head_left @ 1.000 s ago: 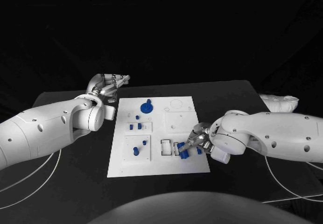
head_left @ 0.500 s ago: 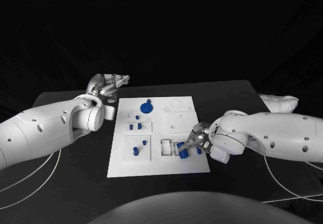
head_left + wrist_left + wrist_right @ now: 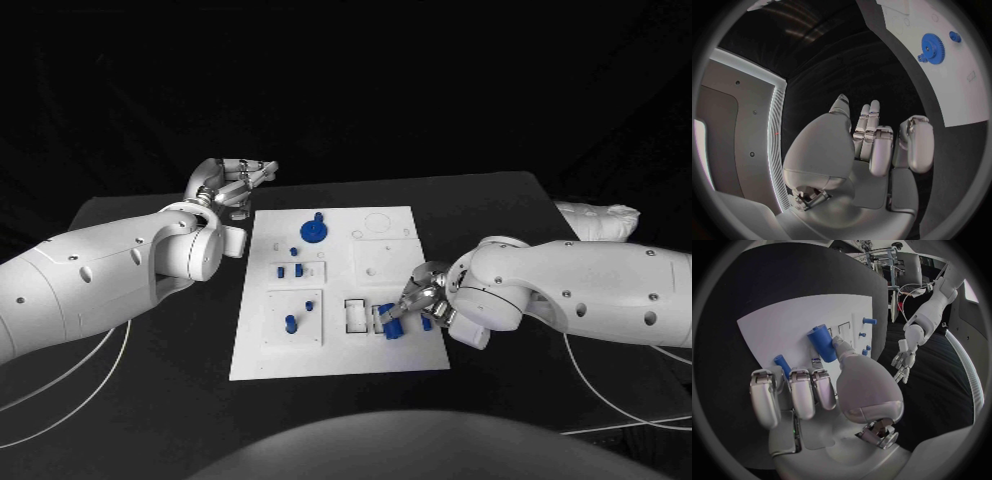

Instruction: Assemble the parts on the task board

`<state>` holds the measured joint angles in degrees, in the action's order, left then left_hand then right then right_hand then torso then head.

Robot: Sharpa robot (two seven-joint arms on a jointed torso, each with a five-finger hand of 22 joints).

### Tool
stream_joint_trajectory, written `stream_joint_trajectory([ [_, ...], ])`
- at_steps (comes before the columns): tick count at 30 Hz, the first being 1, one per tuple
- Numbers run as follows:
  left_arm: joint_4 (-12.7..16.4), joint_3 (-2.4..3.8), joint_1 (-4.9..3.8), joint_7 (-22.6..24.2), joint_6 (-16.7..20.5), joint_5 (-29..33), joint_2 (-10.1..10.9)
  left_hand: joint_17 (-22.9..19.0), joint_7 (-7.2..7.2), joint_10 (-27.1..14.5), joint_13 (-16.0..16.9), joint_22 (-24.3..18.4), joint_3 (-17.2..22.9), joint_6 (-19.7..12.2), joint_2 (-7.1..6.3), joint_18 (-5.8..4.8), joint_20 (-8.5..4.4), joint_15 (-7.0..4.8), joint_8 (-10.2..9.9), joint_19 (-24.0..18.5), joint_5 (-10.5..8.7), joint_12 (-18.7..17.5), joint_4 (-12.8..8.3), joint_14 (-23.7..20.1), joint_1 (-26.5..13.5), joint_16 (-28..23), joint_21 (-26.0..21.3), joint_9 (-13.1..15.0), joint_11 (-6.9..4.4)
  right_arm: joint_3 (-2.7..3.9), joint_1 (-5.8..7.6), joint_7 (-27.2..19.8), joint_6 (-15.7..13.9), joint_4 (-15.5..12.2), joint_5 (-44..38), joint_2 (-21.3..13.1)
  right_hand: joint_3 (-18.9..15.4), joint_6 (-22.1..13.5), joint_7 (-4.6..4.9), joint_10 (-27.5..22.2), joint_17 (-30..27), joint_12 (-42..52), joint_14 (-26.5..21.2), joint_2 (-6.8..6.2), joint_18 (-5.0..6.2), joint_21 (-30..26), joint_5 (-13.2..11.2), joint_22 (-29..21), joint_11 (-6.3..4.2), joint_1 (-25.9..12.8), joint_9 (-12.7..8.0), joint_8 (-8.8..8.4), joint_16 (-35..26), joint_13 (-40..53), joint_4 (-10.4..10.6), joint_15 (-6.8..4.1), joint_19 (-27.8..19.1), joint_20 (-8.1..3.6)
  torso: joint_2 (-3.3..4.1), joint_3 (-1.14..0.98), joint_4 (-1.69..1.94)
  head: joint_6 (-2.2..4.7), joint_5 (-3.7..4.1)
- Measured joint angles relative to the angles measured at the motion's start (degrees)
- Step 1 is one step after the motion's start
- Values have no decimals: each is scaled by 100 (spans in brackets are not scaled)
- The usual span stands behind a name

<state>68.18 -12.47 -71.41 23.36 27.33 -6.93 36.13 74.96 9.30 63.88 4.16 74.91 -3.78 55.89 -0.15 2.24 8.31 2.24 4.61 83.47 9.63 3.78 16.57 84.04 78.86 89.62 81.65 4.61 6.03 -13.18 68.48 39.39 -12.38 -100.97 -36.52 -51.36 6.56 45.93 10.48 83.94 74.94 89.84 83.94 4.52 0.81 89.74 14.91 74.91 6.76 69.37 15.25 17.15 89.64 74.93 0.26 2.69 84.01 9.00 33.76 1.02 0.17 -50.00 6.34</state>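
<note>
the right hand sits over the near right part of the task board, its fingers curled and its thumb pressed against a blue cylindrical part that stands tilted by the fingertips. whether the part is truly pinched or merely propped, i cannot tell. the hold looks meant to steer the piece toward the rectangular slot just beside it, so this reads as an insertion step with much of the task left. a shorter blue peg lies close by the other fingers and could be knocked.

the left hand hovers off the board's far left corner, two fingers straight and the other two curled, holding nothing, kept clear of the work. the blue gear and small blue pieces rest further up the board, well apart from the right hand.
</note>
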Motion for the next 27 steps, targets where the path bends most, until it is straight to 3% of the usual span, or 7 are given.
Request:
stream_joint_trajectory([
  [2, 0, 0, 0, 0, 0, 0, 0, 0, 0, 0, 0, 0, 0, 0, 0, 0, 0, 0, 0, 0, 0, 0, 0, 0, 0, 0, 0, 0, 0, 10, 2, -15, -13, -13, 0, 8, 225, 98, -11, 7, 0, 0, 9, 54, 0, 0, 192, 0, -26, 55, -97, -61, 0, 0, -103, -26, 0, -3, -1, 0, 1, 0, -1],
  [5, 0, 0, 0, 0, 0, 0, 1, 0, 0, 0, 0, 0, 0, 0, 0, -1, 0, 0, 0, 0, 0, 0, 0, 0, 0, 0, 0, 0, 0, 8, 1, -37, -37, -31, -1, -3, 399, 206, -5, 6, 0, 0, -10, 53, 0, 0, 285, 0, -68, 56, -118, -81, 0, 0, -168, -45, 0, -41, -1, 0, 1, 0, -7],
  [16, 0, 0, 0, -1, -3, 0, 16, 0, 0, 0, 0, 0, -5, 0, 0, 0, 0, 0, 0, 0, 0, 0, 5, 0, 0, 0, 0, -1, 0, -25, -8, -197, -196, -203, 187, -208, 695, 296, 84, 6, -1, 0, -11, 36, 0, 0, 205, 0, -67, 73, -191, -290, 0, -1, -268, -46, 0, -41, -3, -4, 0, 0, -35],
  [19, 0, 0, 0, -1, -3, 0, 17, 0, 0, 0, 0, 0, -17, 0, 0, 0, 0, 0, 0, 0, 0, 0, 17, 0, 0, 0, 0, -1, 0, -38, 51, -239, -256, -268, 293, -293, 723, 306, 95, 6, -1, 0, -11, 29, 0, 0, 202, 0, -67, 80, -201, -295, 0, -1, -289, -46, -1, -40, -2, -4, 0, 0, -43],
  [27, 0, 0, 1, -1, -4, 0, 17, 0, 0, 0, 0, 0, -17, 0, 0, -1, 0, 0, 0, 0, 0, 0, 17, 0, 0, 0, 0, 4, 0, -20, 359, -442, -383, -385, 625, -390, 748, 317, 106, 6, -2, 0, -12, 29, 0, 0, 158, 4, -67, 80, -200, -295, 0, -2, -295, -45, -1, -40, 2, -2, 3, 0, -53],
])
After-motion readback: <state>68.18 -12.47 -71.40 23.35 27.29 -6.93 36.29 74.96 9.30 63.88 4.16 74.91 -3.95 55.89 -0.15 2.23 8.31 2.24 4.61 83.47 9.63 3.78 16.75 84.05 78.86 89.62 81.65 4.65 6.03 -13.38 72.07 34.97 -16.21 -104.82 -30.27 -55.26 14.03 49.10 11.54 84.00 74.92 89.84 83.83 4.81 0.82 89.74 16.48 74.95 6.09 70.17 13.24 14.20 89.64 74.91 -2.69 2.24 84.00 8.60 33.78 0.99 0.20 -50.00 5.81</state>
